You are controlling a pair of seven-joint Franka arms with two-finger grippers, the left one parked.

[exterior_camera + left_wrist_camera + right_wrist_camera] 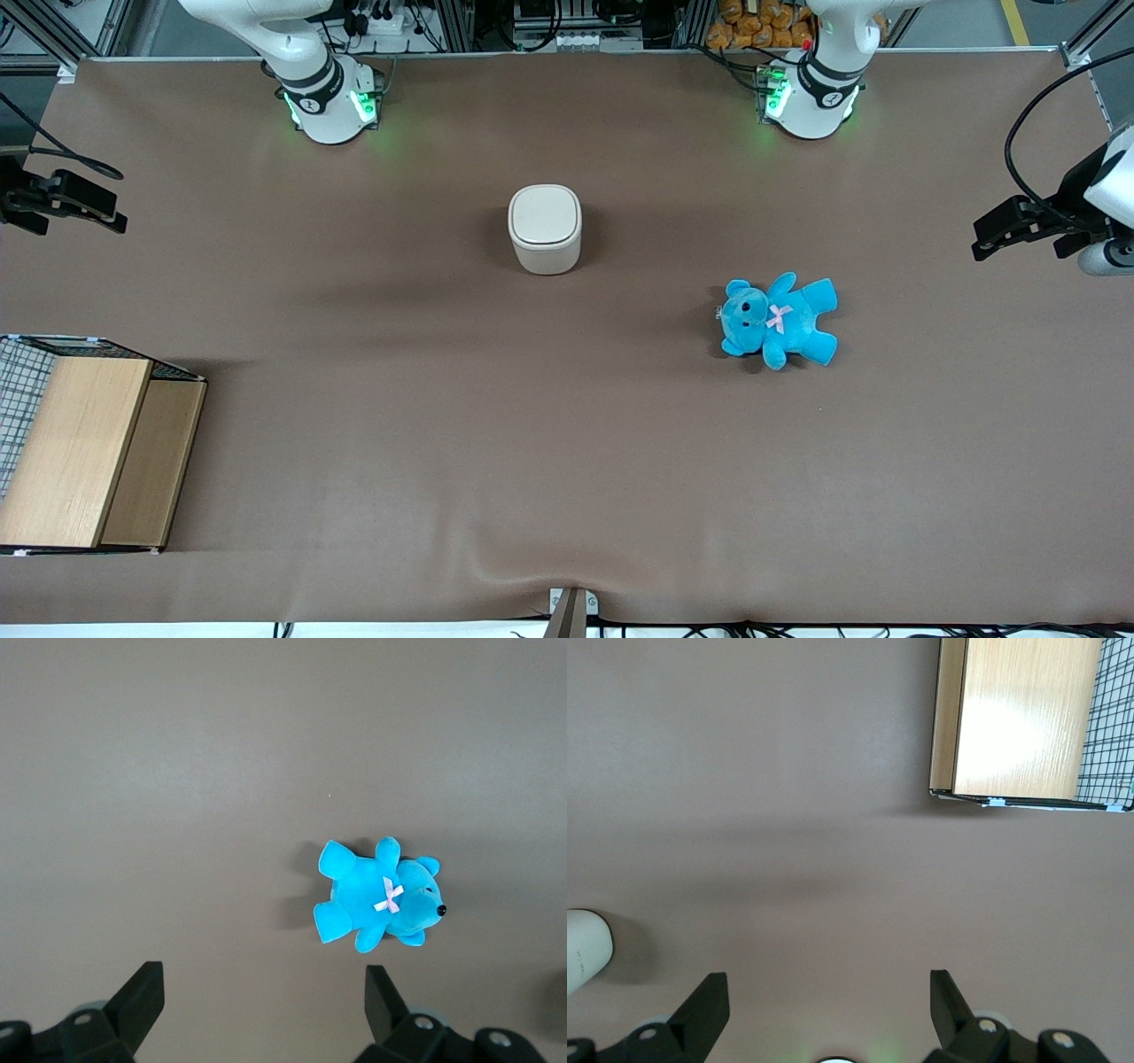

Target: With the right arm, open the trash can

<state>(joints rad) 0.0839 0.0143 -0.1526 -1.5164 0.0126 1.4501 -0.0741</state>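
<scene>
Trash can [545, 229] stands upright mid-counter [443, 425], lid flat and closed. Blue teddy [778, 320] lies on its back at about 4 o'clock from the can, well apart, nearer the front camera. Wooden box [89, 452] sits at about 8 o'clock, toward the working arm's end. Gripper [824, 1005] hangs above bare counter, fingers spread apart, holding nothing, can and box both well clear.

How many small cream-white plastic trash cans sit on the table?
1: the cream-white rounded-square trash can, lid shut, mid-table, farther from the camera than the blue teddy. The open right gripper hovers away from it.
</scene>
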